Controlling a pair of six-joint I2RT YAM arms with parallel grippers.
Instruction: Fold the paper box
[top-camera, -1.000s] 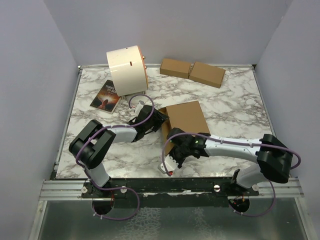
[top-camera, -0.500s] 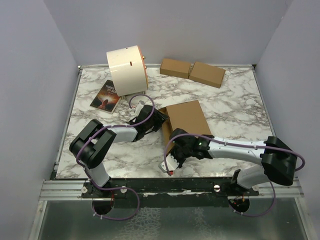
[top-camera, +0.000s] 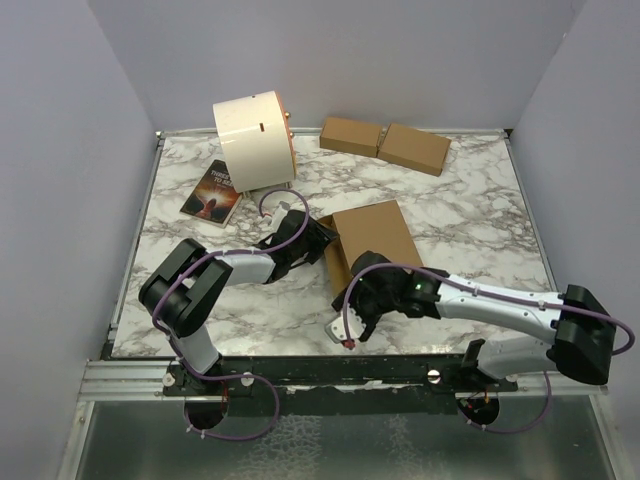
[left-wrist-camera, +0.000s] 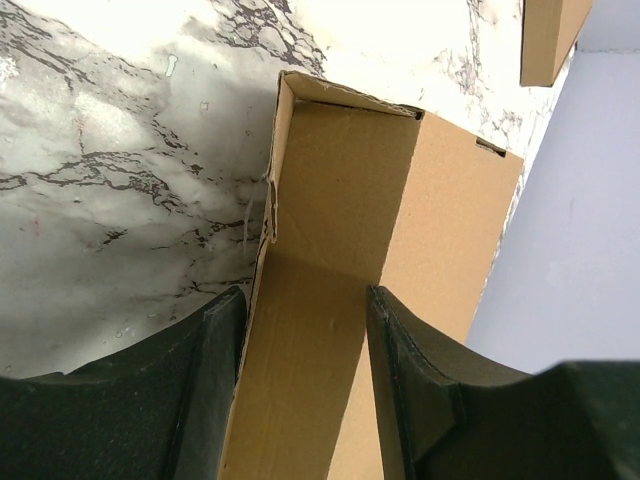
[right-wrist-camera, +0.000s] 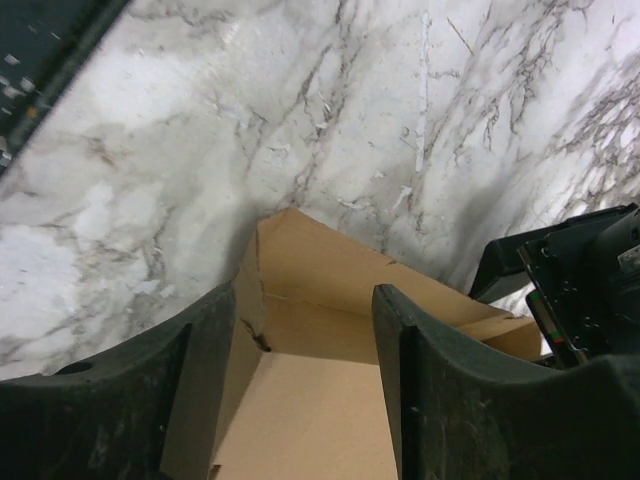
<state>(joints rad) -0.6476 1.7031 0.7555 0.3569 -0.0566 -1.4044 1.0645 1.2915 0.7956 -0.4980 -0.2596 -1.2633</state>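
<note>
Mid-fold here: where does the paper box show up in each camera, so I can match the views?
Top external: paper box lies at the centre of the picture, lid side up.
Left wrist: it fills the middle, running from the bottom edge up to the right.
Right wrist: bottom centre, one open corner pointing up.
Shared landmark: the marble table top under the box, seen in all three.

bright even light, soft shadows, sharp focus
</note>
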